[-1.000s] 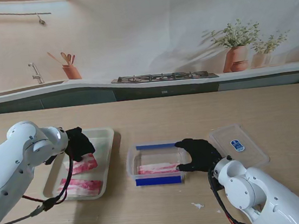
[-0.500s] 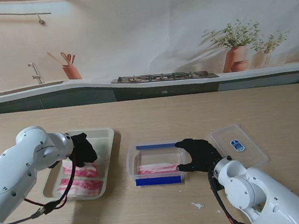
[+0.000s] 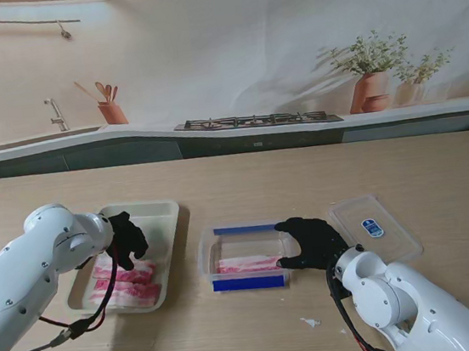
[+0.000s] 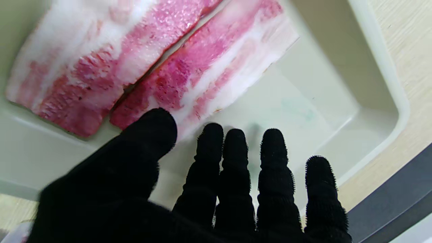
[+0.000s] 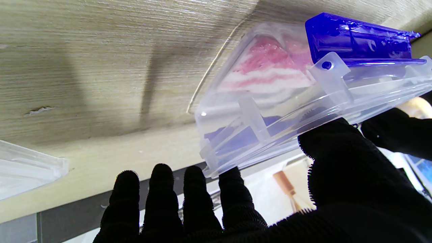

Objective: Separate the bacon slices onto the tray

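- Kitchen backdrop behind, with a painted sink, hob and potted plants; in front a pale wooden table (image 3: 303, 176) carries everything.
- On the robot's left sits a cream tray (image 3: 164, 211), and two bacon slices (image 3: 128, 283) lie in it side by side, touching along their long edges, in the part nearer to me.
- Over that tray hangs the left hand (image 3: 127, 233), fingers spread and straight with nothing between them; the left wrist view shows its fingertips (image 4: 273, 141) just off the end of the nearest slice (image 4: 209, 74), above bare tray floor.
- At the centre stands a clear plastic box (image 3: 243, 258) with blue strips on its near and far edges. One more run of bacon (image 3: 247, 265) lies inside, its long axis running left to right, toward the near wall.
- Against the box's right end rests the right hand (image 3: 313, 241). From the right wrist view its thumb (image 5: 337, 148) presses the rim while the other fingers stay loose and apart, so it braces the box rather than gripping it.
- Beside that hand, farther right, lies the box's lid (image 3: 376, 226).
- My judgement: the remaining bacon lies in the tray beneath the left hand, close to it, so that hand has only a short way to go to reach a slice. The right hand is farther off, and it is busy steadying the box.
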`<action>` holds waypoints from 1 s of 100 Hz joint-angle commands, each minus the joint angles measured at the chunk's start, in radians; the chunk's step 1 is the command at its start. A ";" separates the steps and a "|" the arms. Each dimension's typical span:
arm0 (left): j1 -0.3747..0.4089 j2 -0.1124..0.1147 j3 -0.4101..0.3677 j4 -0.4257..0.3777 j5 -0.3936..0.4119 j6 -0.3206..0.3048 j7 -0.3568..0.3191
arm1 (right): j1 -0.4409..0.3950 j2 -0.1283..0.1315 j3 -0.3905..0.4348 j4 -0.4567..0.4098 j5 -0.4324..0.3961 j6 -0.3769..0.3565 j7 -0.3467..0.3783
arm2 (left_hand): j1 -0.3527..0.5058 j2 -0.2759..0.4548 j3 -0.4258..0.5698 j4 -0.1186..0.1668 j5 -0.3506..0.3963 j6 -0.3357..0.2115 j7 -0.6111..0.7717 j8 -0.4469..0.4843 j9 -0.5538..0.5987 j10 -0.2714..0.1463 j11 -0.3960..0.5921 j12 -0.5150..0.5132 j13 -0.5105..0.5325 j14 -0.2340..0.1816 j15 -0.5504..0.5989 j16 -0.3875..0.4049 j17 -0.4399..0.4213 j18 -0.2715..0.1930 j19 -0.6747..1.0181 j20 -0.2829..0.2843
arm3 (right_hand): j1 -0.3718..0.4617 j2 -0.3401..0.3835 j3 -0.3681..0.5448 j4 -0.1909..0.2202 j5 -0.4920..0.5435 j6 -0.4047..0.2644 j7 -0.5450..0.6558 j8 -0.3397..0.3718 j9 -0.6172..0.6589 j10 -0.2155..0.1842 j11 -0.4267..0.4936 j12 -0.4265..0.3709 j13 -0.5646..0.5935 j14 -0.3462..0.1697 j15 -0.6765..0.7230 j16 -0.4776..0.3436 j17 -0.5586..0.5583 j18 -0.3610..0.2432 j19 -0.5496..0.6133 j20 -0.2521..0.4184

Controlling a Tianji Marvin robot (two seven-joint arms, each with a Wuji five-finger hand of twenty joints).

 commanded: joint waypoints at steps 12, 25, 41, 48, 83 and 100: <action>0.036 -0.006 -0.057 -0.040 0.048 -0.003 0.013 | -0.006 -0.007 -0.004 -0.001 0.000 0.003 0.014 | -0.042 0.043 -0.080 0.010 -0.104 0.074 -0.121 -0.077 -0.115 0.062 -0.073 -0.098 -0.078 0.030 -0.056 -0.042 -0.007 0.029 -0.021 0.026 | 0.012 0.025 -0.010 0.025 -0.023 0.019 0.001 -0.006 -0.012 -0.036 0.004 0.000 -0.024 -0.031 0.002 0.005 -0.007 0.001 -0.028 0.025; 0.062 -0.011 -0.099 -0.058 0.082 -0.008 0.061 | -0.005 -0.007 -0.005 -0.001 -0.001 0.002 0.015 | -0.048 0.067 -0.110 -0.007 -0.148 0.087 -0.157 -0.104 -0.156 0.071 -0.091 -0.133 -0.108 0.038 -0.078 -0.062 -0.003 0.026 -0.012 0.036 | 0.013 0.025 -0.010 0.026 -0.023 0.019 0.001 -0.006 -0.012 -0.035 0.004 0.000 -0.024 -0.031 0.003 0.005 -0.007 0.000 -0.028 0.025; 0.116 -0.024 -0.174 -0.097 0.104 0.002 0.168 | -0.006 -0.007 -0.005 0.000 -0.001 0.001 0.014 | -0.049 0.087 -0.140 -0.021 -0.205 0.040 -0.153 -0.104 -0.163 0.077 -0.100 -0.160 -0.123 0.050 -0.097 -0.082 0.002 0.033 -0.004 0.040 | 0.013 0.024 -0.010 0.026 -0.023 0.018 0.001 -0.005 -0.012 -0.036 0.005 0.000 -0.024 -0.031 0.002 0.005 -0.006 0.001 -0.028 0.025; 0.134 -0.030 -0.203 -0.129 0.089 0.004 0.180 | -0.005 -0.007 -0.005 0.000 -0.001 0.000 0.013 | -0.046 0.101 -0.160 -0.026 -0.236 0.049 -0.156 -0.107 -0.191 0.065 -0.102 -0.168 -0.143 0.042 -0.115 -0.098 0.009 0.033 0.002 0.040 | 0.013 0.025 -0.009 0.026 -0.023 0.018 0.001 -0.005 -0.013 -0.036 0.005 0.000 -0.024 -0.030 0.003 0.005 -0.006 0.000 -0.028 0.025; 0.150 -0.061 -0.202 -0.252 -0.160 0.045 0.231 | -0.004 -0.007 -0.003 0.003 0.004 -0.012 0.012 | -0.004 0.126 -0.197 -0.007 -0.169 0.067 -0.131 -0.101 -0.182 0.087 -0.107 -0.191 -0.162 0.055 -0.122 -0.142 0.057 0.032 0.053 0.040 | 0.010 0.024 -0.011 0.025 -0.024 0.017 0.001 -0.005 -0.012 -0.035 0.004 0.000 -0.025 -0.032 0.002 0.005 -0.001 -0.001 -0.027 0.025; 0.122 -0.075 -0.110 -0.289 -0.316 0.134 0.221 | -0.005 -0.008 0.001 0.003 0.009 -0.020 0.010 | 0.017 0.093 -0.085 -0.035 -0.067 0.033 0.036 -0.013 -0.002 0.087 -0.019 -0.132 0.028 0.071 0.016 -0.057 0.148 0.063 0.155 0.057 | 0.006 0.029 -0.014 0.025 -0.024 0.017 0.001 -0.006 -0.012 -0.036 0.003 0.000 -0.025 -0.031 0.003 0.005 -0.001 -0.001 -0.027 0.025</action>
